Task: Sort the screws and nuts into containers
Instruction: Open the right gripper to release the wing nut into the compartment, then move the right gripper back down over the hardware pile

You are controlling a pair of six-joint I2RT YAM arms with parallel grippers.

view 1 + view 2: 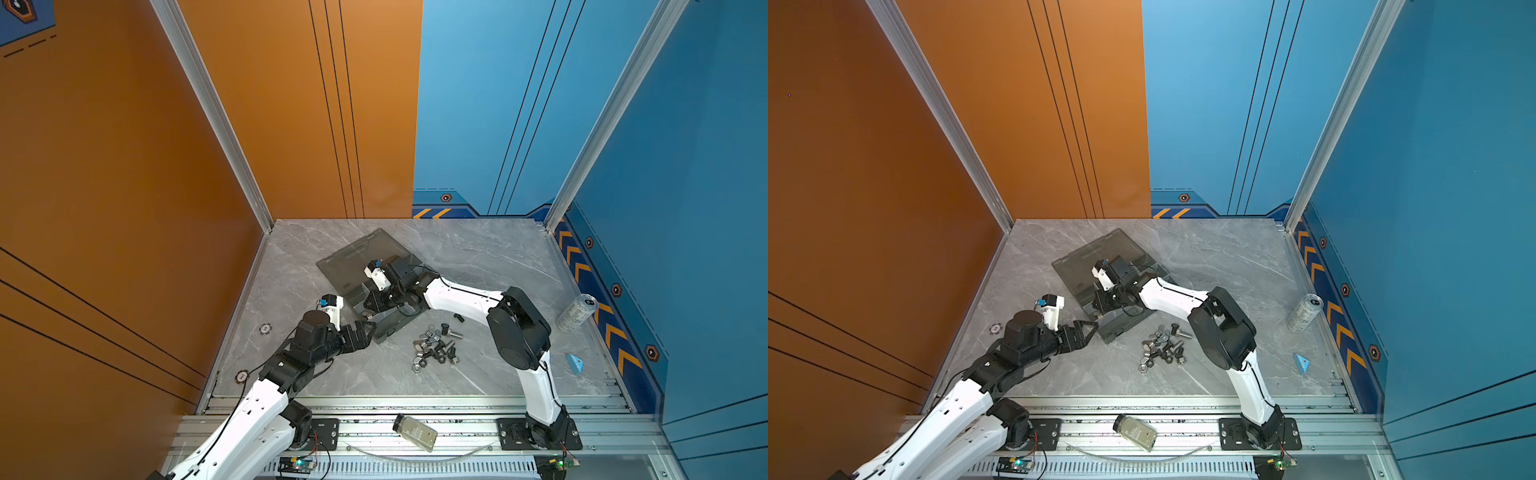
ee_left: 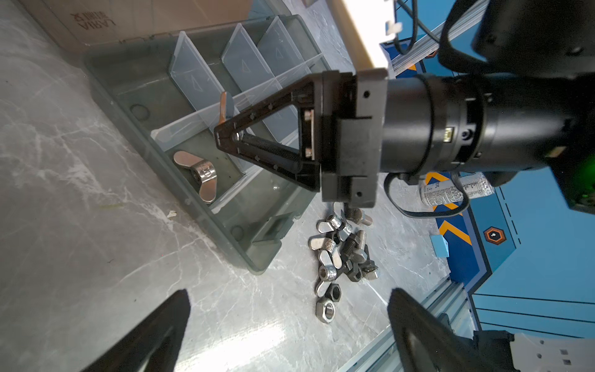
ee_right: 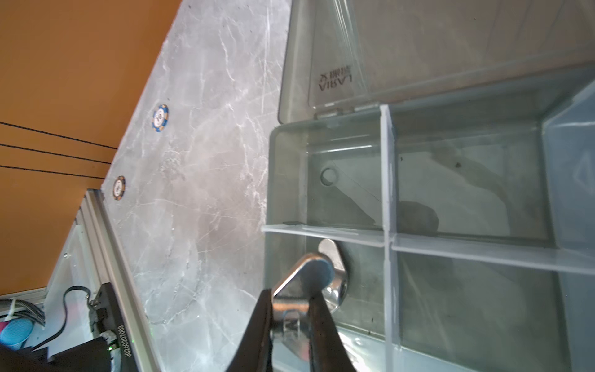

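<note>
My right gripper is clamped tight on a shiny silver wing nut. One rounded wing of it sticks out past the fingertips.

I have it low over the organiser box, a smoky-grey tray. Pale translucent dividers split the tray into rectangular cells, and its flat lid is folded back onto the table. The gripper sits above a cell along the box's short wall, the one facing the table's left edge.

A second wing nut lies flat on that cell's floor, just below and beside the held one. I can't tell whether the two touch.

My left gripper has its jaws spread wide with nothing between them. It hovers just outside that same short wall, and I can't tell whether it touches the box.

The loose screws and nuts lie heaped together on the table beside the box's latch side, toward the near edge and between the two arms, clear of both grippers.

- **Screws:** most are matte black, and a few are silver with thicker shafts.
- **Nuts:** silver wing shapes and hexagonal rings, plus a black hexagonal ring.

A single black screw lies apart from the heap, on its far side and close to my right forearm.
</note>
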